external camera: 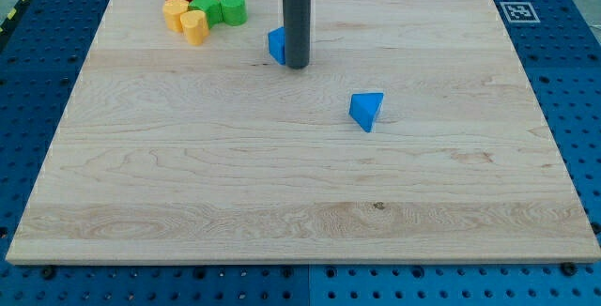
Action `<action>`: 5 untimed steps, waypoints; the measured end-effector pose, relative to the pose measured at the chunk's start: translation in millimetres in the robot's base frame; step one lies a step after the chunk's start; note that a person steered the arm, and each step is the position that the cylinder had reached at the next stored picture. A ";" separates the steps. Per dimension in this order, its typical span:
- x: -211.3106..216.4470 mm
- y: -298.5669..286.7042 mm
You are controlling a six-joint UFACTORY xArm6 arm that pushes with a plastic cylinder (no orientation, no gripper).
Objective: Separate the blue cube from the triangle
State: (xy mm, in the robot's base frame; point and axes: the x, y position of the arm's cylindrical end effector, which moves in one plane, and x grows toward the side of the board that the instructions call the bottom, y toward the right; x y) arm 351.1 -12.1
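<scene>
My tip (297,65), a bare rod with no jaws to open or close, stood apparently touching the blue cube (276,44) on that cube's right, between it and the blue triangle (366,111) lying well apart toward its lower right, so pushing leftward would widen the gap.

Our tip (297,65): upper middle of the frame, touching the right side of the cube (276,44), partly hiding it.
Triangle (366,111): lower right of our tip, well apart from the cube.
Cluster of blocks (201,8): upper left, left of the cube.
Board (282,203): under everything.
</scene>
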 end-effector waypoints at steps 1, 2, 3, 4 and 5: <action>-25.2 -10.8; -48.1 -29.1; -68.9 -49.8; -67.5 -54.8; 12.9 -52.7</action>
